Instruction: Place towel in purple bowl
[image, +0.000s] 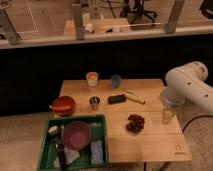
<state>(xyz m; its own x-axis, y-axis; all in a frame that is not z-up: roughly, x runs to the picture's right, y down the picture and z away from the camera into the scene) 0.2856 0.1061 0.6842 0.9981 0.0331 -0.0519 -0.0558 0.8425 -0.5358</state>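
Purple bowl (76, 135), dull mauve, round, wide-rimmed, sits in a green bin (44, 150) beside a pale towel (97, 151). The end effector (167, 115) hangs at the table's (150, 142) right edge; whether it is open, I cannot tell.

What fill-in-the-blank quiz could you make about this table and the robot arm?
1. The purple bowl sits inside the ____ tray.
2. The red bowl rests on the ____, outside the tray.
3. The gripper hangs at the ____ side of the picture, far from the tray.
4. The towel lies in the tray, next to the ____ bowl.

Missing words: green; table; right; purple.
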